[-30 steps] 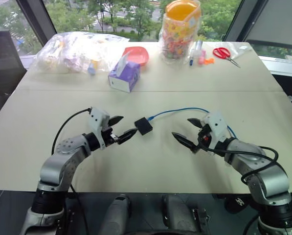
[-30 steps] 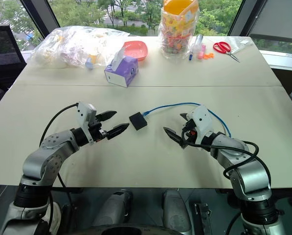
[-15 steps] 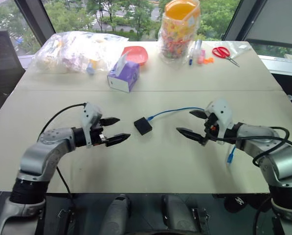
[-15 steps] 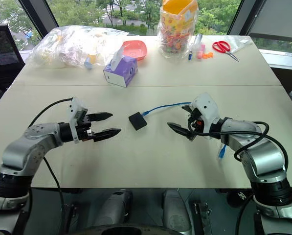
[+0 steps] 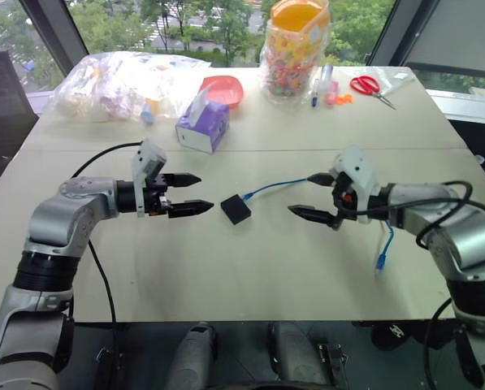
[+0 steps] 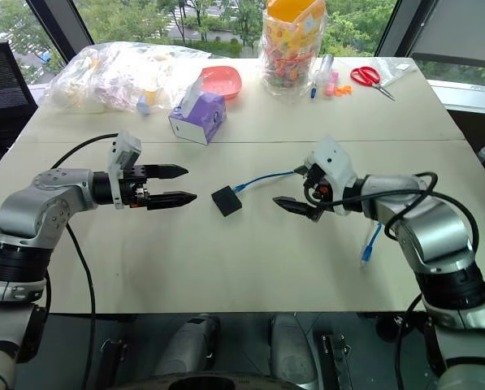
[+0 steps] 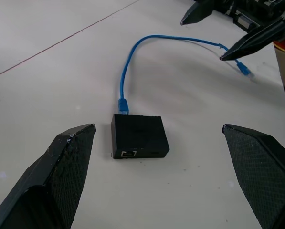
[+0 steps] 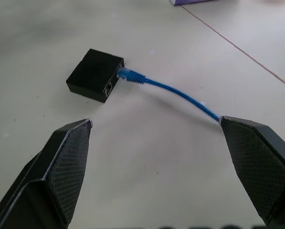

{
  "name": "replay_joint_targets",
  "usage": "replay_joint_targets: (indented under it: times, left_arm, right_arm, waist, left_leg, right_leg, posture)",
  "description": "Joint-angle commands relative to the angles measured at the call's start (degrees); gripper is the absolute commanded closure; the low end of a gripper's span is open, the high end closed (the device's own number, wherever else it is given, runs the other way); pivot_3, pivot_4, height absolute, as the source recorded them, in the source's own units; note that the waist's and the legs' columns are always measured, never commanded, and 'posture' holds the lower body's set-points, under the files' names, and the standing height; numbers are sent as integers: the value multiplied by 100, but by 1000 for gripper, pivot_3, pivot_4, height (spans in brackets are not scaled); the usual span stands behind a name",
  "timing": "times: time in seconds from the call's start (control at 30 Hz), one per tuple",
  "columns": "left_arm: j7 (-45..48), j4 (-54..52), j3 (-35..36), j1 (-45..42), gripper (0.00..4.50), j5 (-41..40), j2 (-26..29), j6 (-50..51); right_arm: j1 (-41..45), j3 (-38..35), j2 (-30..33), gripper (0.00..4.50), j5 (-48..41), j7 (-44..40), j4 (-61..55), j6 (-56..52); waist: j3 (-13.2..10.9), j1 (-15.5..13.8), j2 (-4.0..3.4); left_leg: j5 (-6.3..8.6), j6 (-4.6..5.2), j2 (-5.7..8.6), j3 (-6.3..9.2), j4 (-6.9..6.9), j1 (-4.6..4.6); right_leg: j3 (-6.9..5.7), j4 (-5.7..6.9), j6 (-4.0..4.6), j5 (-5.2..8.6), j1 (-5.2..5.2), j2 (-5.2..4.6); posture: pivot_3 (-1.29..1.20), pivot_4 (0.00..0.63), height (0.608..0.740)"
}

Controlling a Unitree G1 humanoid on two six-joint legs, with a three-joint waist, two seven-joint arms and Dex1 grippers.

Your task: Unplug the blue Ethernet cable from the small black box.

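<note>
Small black box [image 5: 236, 209]: matte black plastic cuboid, flat and low, lying on the table; a socket shows in one side face. It is the landmark for the lines below.
Blue Ethernet cable [image 5: 274, 186]: thin, smooth, light-blue cord. One end is plugged into a side of the box; from there it arcs across the table toward the right arm, passes behind it and lies on the table short of its near edge, ending in a blue plug.
Table [image 5: 250, 268]: pale, flat top with a straight seam running across it beyond the box.
Left gripper [image 5: 192, 194]: two black tapered fingers with a cross-hatched texture, spread wide, holding nothing; just to the left of the box, tips pointing at it, not touching.
Right gripper [image 5: 313, 197]: the same textured black fingers, spread wide and empty; to the right of the box, a little apart, with the cable running past its far fingertip.
Purple tissue box [image 5: 203, 127]: cardboard, a white tissue sticking up; beyond the box, well apart.
Other things: crinkled clear plastic bags [image 5: 124, 81], a red dish [image 5: 227, 89], a clear container of colourful items [image 5: 294, 55] and red-handled scissors [image 5: 371, 88], all far beyond the box.
In the way: nothing lies between either gripper and the box.
</note>
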State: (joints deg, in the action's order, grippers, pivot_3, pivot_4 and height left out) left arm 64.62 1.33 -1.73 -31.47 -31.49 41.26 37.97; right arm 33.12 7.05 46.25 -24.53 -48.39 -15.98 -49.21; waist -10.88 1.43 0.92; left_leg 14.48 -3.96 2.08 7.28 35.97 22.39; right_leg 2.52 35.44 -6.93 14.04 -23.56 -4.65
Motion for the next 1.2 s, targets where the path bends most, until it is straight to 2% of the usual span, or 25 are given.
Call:
replay_joint_targets:
  times: [0.03,0.17,0.27,0.6,0.8,1.1,1.2]
  left_arm:
    - [159,-128,74,84,22,70,172,-122]
    - [95,-442,200,399,22,49,272,-100]
    - [-48,-594,245,477,22,46,238,-55]
    - [-470,-1266,688,1167,22,-113,380,106]
    - [-681,-1535,833,1383,22,-147,425,136]
    - [-831,-1706,924,1562,22,-191,418,157]
    - [-866,-1680,915,1545,0,-191,407,133]
  right_arm:
    - [725,540,-22,0,295,-577,519,308]
    - [1562,1452,-205,0,1028,-1231,1602,959]
    - [2282,1887,-794,0,1534,-1509,2989,1669]
    - [3352,2317,-2239,0,2838,-1608,6190,3800]
    - [3540,2159,-2821,0,3095,-1638,7097,4260]
    - [3591,1906,-3408,0,3289,-1735,7662,4126]
    - [3571,1828,-3526,852,3356,-1737,7762,4094]
  waist:
    - [-3,22,-3]
    - [-6,80,0]
    - [-13,107,4]
    - [-14,130,1]
    - [-14,128,2]
    - [-14,273,2]
    - [-13,282,2]
  left_leg:
    - [0,0,-1,-1,1,0]
    - [2,2,0,0,-1,2]
    - [2,3,1,0,2,4]
    - [0,-1,2,-11,-4,9]
    - [-8,-15,4,-12,-3,10]
    - [-10,-18,2,-11,-2,3]
    - [-10,-18,1,-11,-2,-1]
  right_leg:
    - [0,0,0,0,-1,0]
    - [0,-2,-2,1,-1,-2]
    - [0,-1,-2,0,-2,-1]
    - [16,48,-1,-1,-44,-1]
    - [20,69,2,-2,-55,-1]
    - [21,82,6,-6,-55,4]
    - [21,86,7,-6,-55,5]
  posture:
    - [0,150,740]
    - [0,150,740]
    - [0,150,740]
    - [0,150,740]
    - [0,150,740]
    - [0,150,740]
    - [0,150,740]
